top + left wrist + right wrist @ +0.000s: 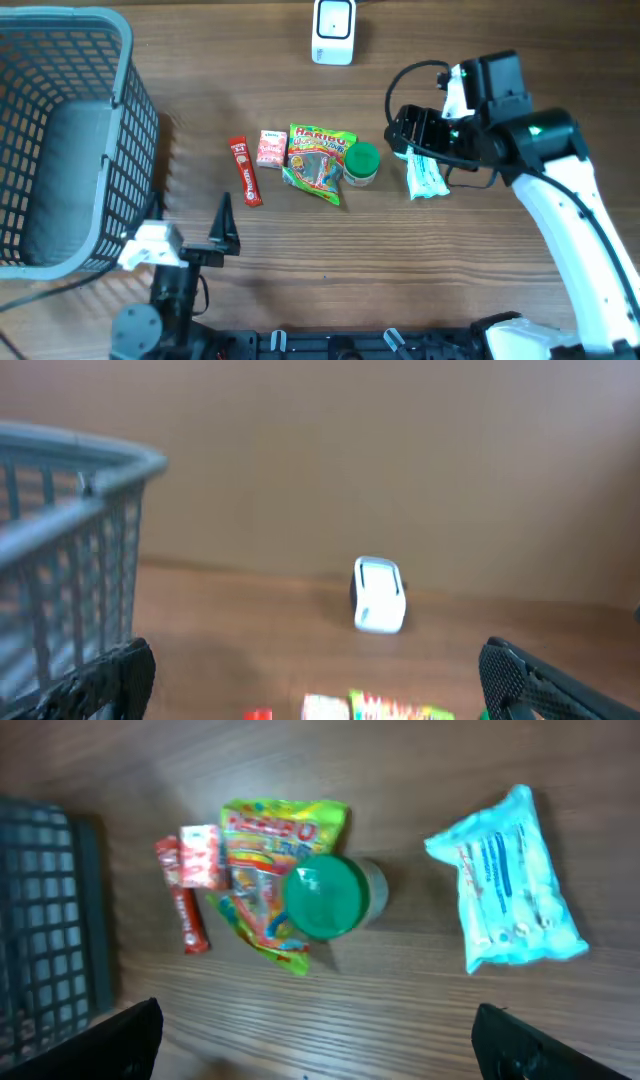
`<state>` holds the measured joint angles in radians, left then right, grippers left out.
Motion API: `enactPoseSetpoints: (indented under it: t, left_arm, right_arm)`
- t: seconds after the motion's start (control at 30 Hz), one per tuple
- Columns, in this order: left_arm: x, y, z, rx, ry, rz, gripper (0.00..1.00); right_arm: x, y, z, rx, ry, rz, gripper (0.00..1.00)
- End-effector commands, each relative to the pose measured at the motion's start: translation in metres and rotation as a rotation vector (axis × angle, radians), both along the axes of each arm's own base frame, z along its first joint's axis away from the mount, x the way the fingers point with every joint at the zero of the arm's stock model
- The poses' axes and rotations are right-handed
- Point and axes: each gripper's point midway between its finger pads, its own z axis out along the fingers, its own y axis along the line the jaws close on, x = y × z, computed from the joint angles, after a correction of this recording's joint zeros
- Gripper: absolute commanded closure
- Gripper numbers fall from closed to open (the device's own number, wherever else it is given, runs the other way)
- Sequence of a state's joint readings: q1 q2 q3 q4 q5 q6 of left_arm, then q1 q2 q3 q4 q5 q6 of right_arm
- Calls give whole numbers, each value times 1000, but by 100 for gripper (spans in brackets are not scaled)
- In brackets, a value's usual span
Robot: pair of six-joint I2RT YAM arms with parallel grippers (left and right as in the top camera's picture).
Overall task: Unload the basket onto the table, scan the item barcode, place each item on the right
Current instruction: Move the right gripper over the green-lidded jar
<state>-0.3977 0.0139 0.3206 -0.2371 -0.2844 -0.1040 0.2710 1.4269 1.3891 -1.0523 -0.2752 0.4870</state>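
Observation:
A row of items lies mid-table: a red bar (245, 171), a small pink pack (272, 148), a Haribo bag (320, 160), a green-lidded jar (361, 163) and a light-blue packet (425, 175). No barcode shows on any of them. The white scanner (333, 30) stands at the far edge. My right gripper (408, 138) hovers open above the blue packet's left end; its wrist view looks down on the jar (325, 900), bag (275, 840) and packet (510, 880). My left gripper (223, 232) is open and empty near the front edge, facing the scanner (380, 595).
A grey mesh basket (128, 60) fills the left side of the table, its rim (90, 455) close beside my left gripper. Its wall (50, 890) also shows left of the red bar (185, 915). Bare wood lies between items and scanner.

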Motion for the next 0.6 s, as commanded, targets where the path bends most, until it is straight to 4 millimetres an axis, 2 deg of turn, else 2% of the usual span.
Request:
enactPoseSetpoints:
  t: [0.0,0.13,0.23,0.37,0.43,0.57]
  left_arm:
    - [5,0,-24,-20,61,12,0]
    - [4,7,-47,-63,156,52,0]
    - [7,9,-56,-77,168,68,0]
    - [13,17,-96,-195,249,147,0]
    - [15,18,-109,-229,273,164,0]
    - [14,19,-115,-218,293,168,0]
  right_arm:
    - [14,-9,-24,-85,134,-223,1]
    - [21,13,-55,-142,305,-356,1]
    - [22,25,-70,-158,413,-479,1]
    - [20,34,-91,-111,542,-669,1]
    - [21,45,-96,-63,584,-680,1]
    - [26,57,-117,-38,641,-683,1]
